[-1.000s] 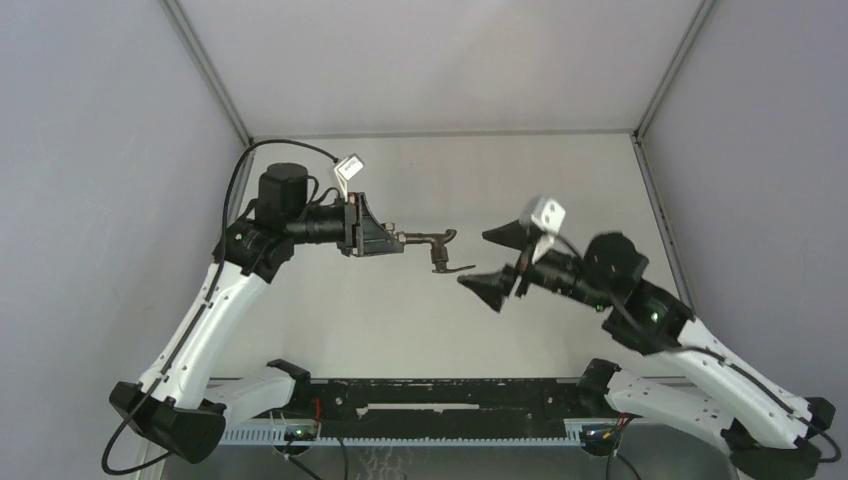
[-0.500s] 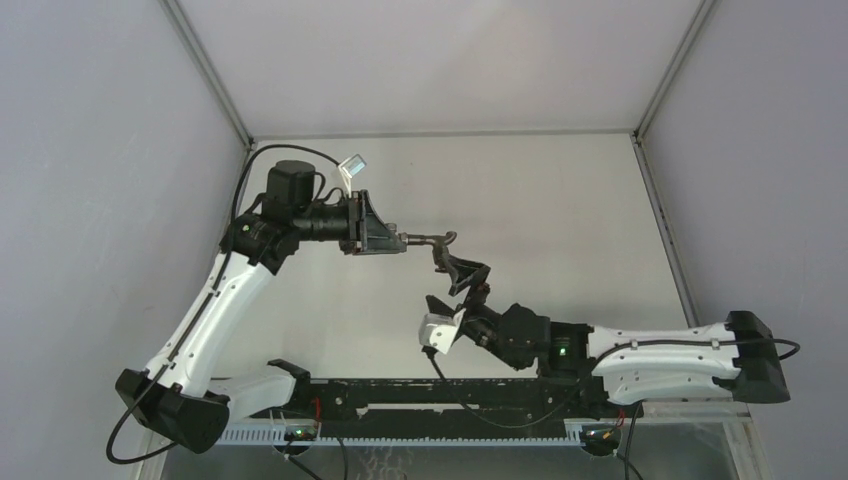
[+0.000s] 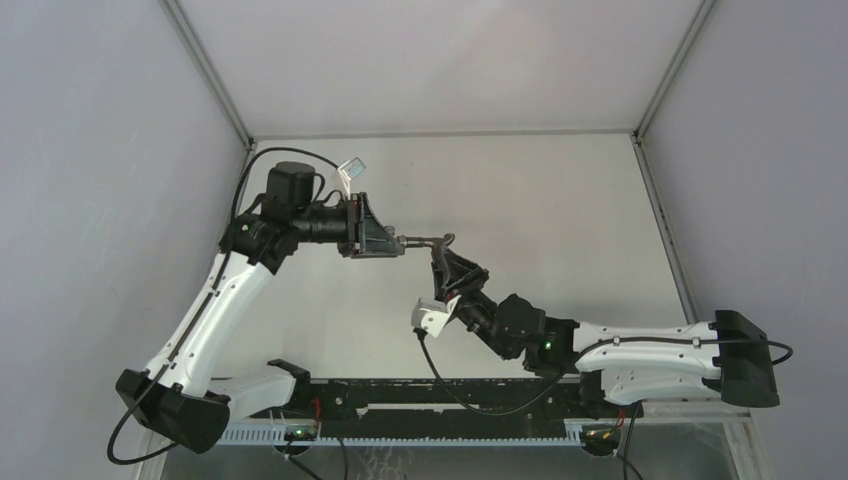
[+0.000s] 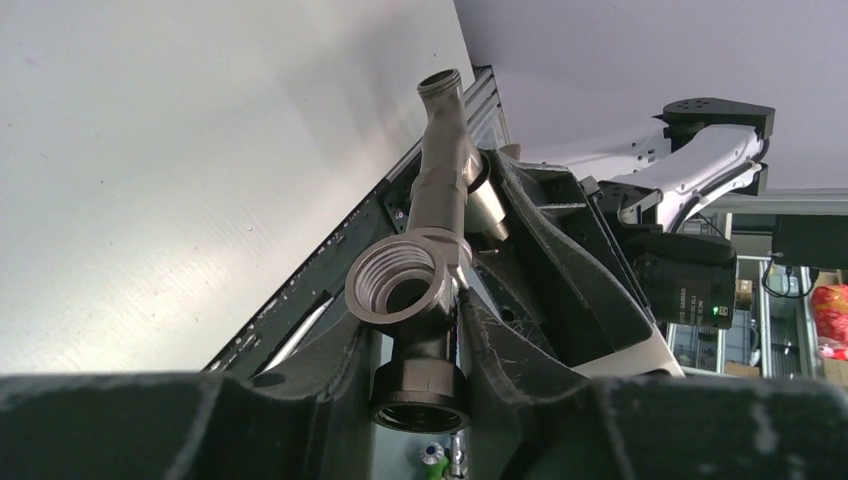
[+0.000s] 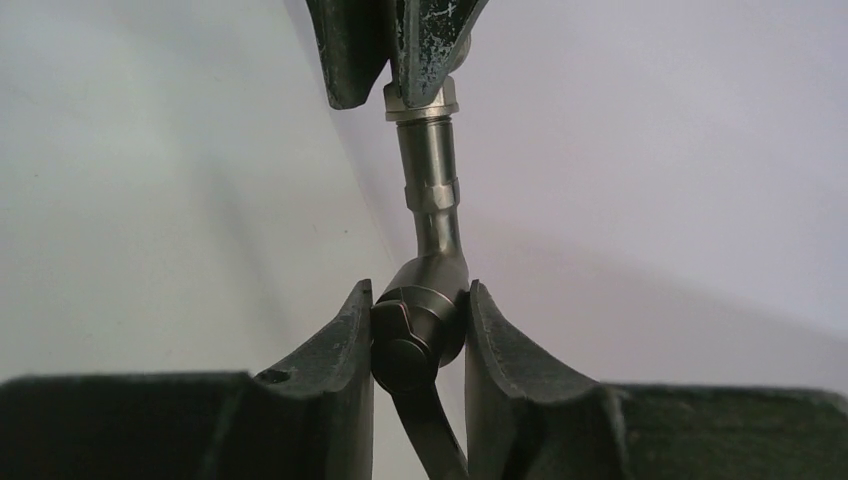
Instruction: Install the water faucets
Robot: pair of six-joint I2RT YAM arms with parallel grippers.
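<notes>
A dull grey-brown water faucet (image 3: 425, 240) hangs in the air above the white table. My left gripper (image 3: 397, 241) is shut on its stubby fitting end, and in the left wrist view the fitting (image 4: 418, 375) sits between the fingers (image 4: 330, 370) with a threaded opening (image 4: 398, 285) and a spout (image 4: 443, 150) above it. My right gripper (image 3: 447, 264) reaches in from the front and is shut on the faucet's round valve head (image 5: 415, 335). Its thin lever handle (image 5: 432, 445) runs down between the fingers (image 5: 345, 350). The left gripper (image 5: 400, 60) holds the stem's far end.
The white table (image 3: 560, 200) is boxed in by grey walls on three sides. A black rail (image 3: 400, 400) runs along the near edge between the arm bases. My right arm (image 3: 640, 355) lies low across the front right.
The right arm swung from the right side down to the front and came in to the faucet. Its wide-open jaws closed on the valve head. The left arm held still.
</notes>
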